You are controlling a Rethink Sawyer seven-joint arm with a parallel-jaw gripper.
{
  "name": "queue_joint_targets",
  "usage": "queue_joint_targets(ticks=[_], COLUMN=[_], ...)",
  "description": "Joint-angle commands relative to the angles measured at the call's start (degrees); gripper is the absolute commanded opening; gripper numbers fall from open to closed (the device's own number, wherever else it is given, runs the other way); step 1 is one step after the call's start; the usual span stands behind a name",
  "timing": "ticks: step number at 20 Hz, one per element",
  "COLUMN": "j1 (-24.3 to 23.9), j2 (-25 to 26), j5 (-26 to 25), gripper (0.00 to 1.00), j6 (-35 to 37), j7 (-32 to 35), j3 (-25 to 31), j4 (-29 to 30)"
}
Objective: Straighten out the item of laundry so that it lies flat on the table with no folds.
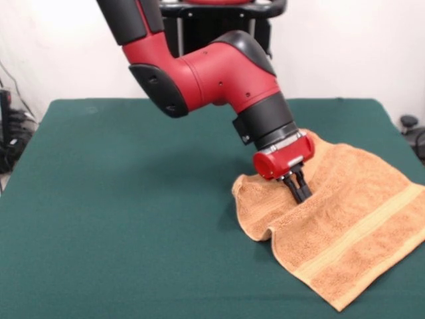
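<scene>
1. Dark clutter and cables [12, 136] sit off the desk's edge, far to the left of the tool; they are too cut off to identify.
2. The dark green desk [126, 219] lies bare to the left of the tool, except for the arm's shadow.
3. The red and black arm [212, 73] slants down from the upper left, and its bulk hides the desk behind it.
4. The tool [300, 189] has its two black fingers [296, 187] drawn close together, their tips pressed into the cloth; whether they pinch a fold cannot be made out.
5. The towel [358, 232] lies under the tool and spreads to its right. The left edge is bunched into raised folds, and the right corner is cut off by the frame.
</scene>
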Motion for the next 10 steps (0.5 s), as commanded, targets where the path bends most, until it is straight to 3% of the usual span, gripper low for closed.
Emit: queue_joint_targets(ticks=[1,10], j1=[-0.02,0.73], j2=[4.88,3.11], j5=[2.63,3.38], gripper=[0.00,0.00], j6=[27.28,31.28], j7=[-2.57,-3.58], j3=[-4.83,-6.20], j4=[-5.04,-4.42])
